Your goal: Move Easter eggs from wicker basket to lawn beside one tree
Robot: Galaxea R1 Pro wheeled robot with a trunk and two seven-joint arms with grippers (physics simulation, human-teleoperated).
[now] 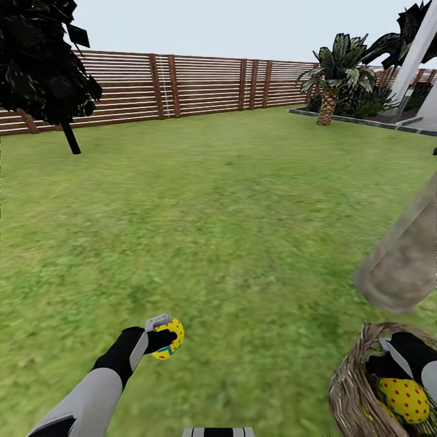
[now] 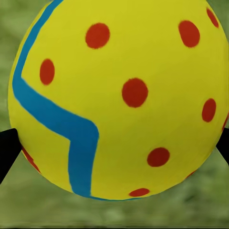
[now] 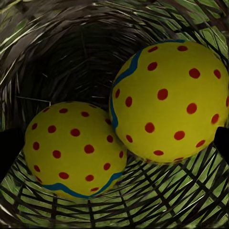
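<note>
My left gripper [image 1: 165, 335] is shut on an Easter egg [image 1: 170, 340], yellow with red dots and a blue zigzag band, held low over the lawn [image 1: 230, 230]. The same egg [image 2: 119, 95] looms large in the left wrist view, between the dark fingertips [image 2: 5, 149]. At lower right stands the wicker basket [image 1: 351, 379], with my right gripper [image 1: 389, 363] reaching inside it, open. Two more eggs lie on the basket's woven bottom: a nearer one [image 3: 167, 100] and a farther one [image 3: 74, 148]. One of them [image 1: 403, 399] shows under the gripper. The tree's grey-brown trunk [image 1: 403, 267] rises just beyond the basket.
A brown slatted fence [image 1: 200, 85] closes the far side of the garden. A dark tree [image 1: 36, 67] stands at the far left and a palm [image 1: 331, 91] with low plants at the far right, by a white post [image 1: 419, 48]. Open grass stretches ahead.
</note>
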